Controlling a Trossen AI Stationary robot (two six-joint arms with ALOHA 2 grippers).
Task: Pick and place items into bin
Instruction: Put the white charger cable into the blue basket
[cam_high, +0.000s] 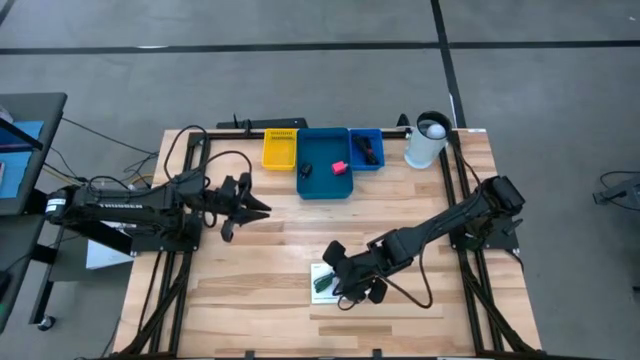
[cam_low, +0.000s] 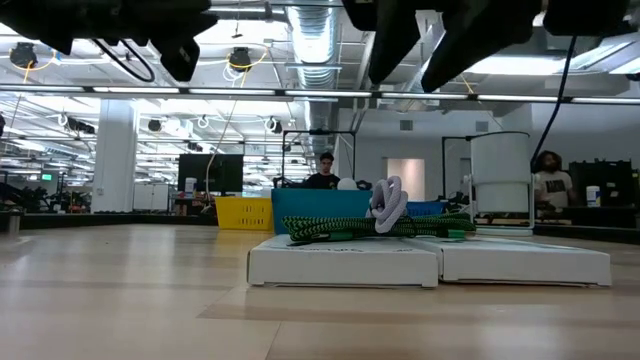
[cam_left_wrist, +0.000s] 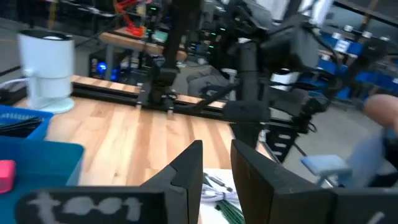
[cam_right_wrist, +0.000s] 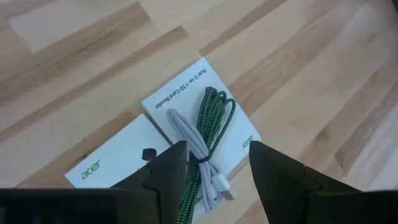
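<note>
Two flat white printed boxes (cam_right_wrist: 180, 102) lie side by side on the table near its front middle. A bundled green braided cable (cam_right_wrist: 214, 115) and a pale grey cable (cam_right_wrist: 186, 127) rest on top of them. My right gripper (cam_right_wrist: 214, 155) hangs open above that bundle, slanting down, one finger on either side of it and clear of it. In the low view its fingers (cam_low: 400, 40) stand well above the green cable (cam_low: 340, 228). My left gripper (cam_high: 255, 208) waits at the table's left, level, with a narrow gap between its fingers (cam_left_wrist: 193, 165) and nothing in it.
Along the far edge stand a yellow bin (cam_high: 280, 148), a large blue bin (cam_high: 322, 185) holding a pink-red block (cam_high: 339, 167) and a black piece (cam_high: 305, 170), a small blue bin (cam_high: 365, 150) with black pieces, and a white cup-like container (cam_high: 428, 140). People show in the room behind.
</note>
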